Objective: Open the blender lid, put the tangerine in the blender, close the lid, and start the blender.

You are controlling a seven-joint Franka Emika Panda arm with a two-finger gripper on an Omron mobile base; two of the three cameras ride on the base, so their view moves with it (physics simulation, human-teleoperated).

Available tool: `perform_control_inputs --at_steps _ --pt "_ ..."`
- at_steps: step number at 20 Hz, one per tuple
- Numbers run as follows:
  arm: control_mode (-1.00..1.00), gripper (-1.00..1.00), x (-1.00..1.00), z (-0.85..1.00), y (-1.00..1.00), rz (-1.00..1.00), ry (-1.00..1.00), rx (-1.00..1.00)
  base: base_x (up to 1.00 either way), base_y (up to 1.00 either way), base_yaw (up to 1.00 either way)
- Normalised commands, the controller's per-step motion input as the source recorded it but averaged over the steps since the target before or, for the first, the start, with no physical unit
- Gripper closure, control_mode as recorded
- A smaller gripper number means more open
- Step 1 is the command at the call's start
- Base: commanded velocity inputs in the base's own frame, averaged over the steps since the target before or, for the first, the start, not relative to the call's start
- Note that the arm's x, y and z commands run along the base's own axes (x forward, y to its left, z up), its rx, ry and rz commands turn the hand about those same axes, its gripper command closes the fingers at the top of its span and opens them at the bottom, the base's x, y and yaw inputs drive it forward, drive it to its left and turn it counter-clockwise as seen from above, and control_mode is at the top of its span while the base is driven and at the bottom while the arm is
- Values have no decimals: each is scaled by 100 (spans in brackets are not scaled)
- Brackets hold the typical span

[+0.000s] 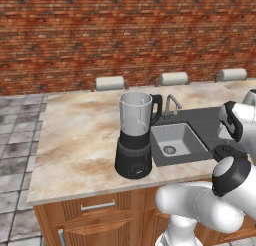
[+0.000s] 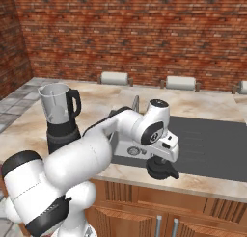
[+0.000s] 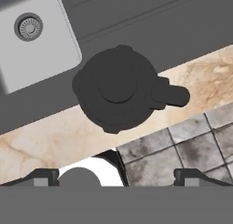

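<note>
Fingers: the gripper [image 3: 116, 177] hangs with its two dark fingertips [image 3: 43, 176] spread wide apart, released, nothing between them.
Lid: the blender lid [image 3: 117, 87] is off the jar and lies flat straight ahead of the fingers, apart from them, right at the counter's front edge; its small tab points off to one side.
Under the lid: it rests partly on the dark draining board [image 2: 212, 144] and partly on the marble counter [image 1: 75, 140].
Blender: the blender [image 1: 134, 135] stands upright on the counter, well away from the fingers on the far side of the sink, its clear jar open at the top.
Sink: the sink [image 1: 177, 142] sits between the blender and the lid, with a tap [image 1: 172, 102] behind it.
In the way: the arm's own elbow and forearm rise between the lid and the blender in the right base view.
Edges: the counter's front edge runs just under the lid, with grey floor tiles [image 3: 182, 150] below.
Open room: broad bare marble lies left of the blender.
Behind: a brick wall [image 1: 125, 35] and three pale rolls [image 1: 110, 82] line the counter's back.
</note>
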Motion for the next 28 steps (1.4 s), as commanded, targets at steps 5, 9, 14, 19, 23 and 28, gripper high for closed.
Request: perform_control_inputs --at_steps 5,9,14,19,23,28 --pt "-100 -100 48 -20 0 0 0 3 0 0 0" --pt "-100 -100 41 -20 -5 0 0 2 0 0 0" --pt "-100 -100 17 -20 -20 0 1 2 0 0 0" --pt "-100 -100 2 -20 0 0 1 0 0 0 0" --pt "-100 -100 0 -23 0 0 2 0 0 0 0" --pt "-100 -100 1 -23 1 0 1 0 0 0 0"
